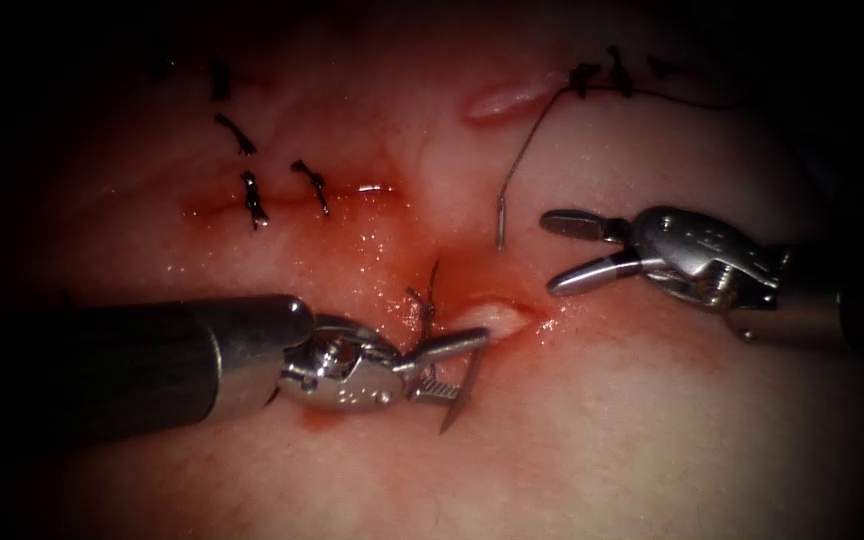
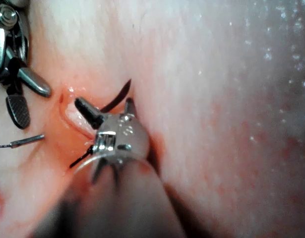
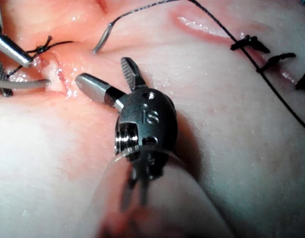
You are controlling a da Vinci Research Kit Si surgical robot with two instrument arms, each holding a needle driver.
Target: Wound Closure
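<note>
Plainly, the only writing I can read is the stamped "is" on the body of my right tool [image 3: 100, 69], seen in the right wrist view; the marks on both tool bodies in the endoscope view are too faint to read. My right tool's jaws are spread wide and hold nothing. My left tool [image 1: 464, 365] also has its jaws apart, set over the pale gaping part of the cut [image 1: 492, 318] and gripping nothing I can make out. A thin straight sliver shows at its lower jaw, and it is the needle's pointed end. The needle [image 1: 500, 222] is stuck through the tissue [image 1: 652, 420], just beyond my right tool's tips and between my two tools. What shows of it is a short grey metal length standing out of the skin at its thread end, and its pointed end by my left tool. The right wrist view shows the braided grain of the thread [image 1: 527, 145] leaving it. The endoscope view shows that thread curving off to dark stitches [image 1: 592, 80] beyond my right tool. A knot [image 1: 418, 300] with an upright tail sits just beside my left tool's upper jaw, amid red fluid [image 1: 392, 250].
</note>
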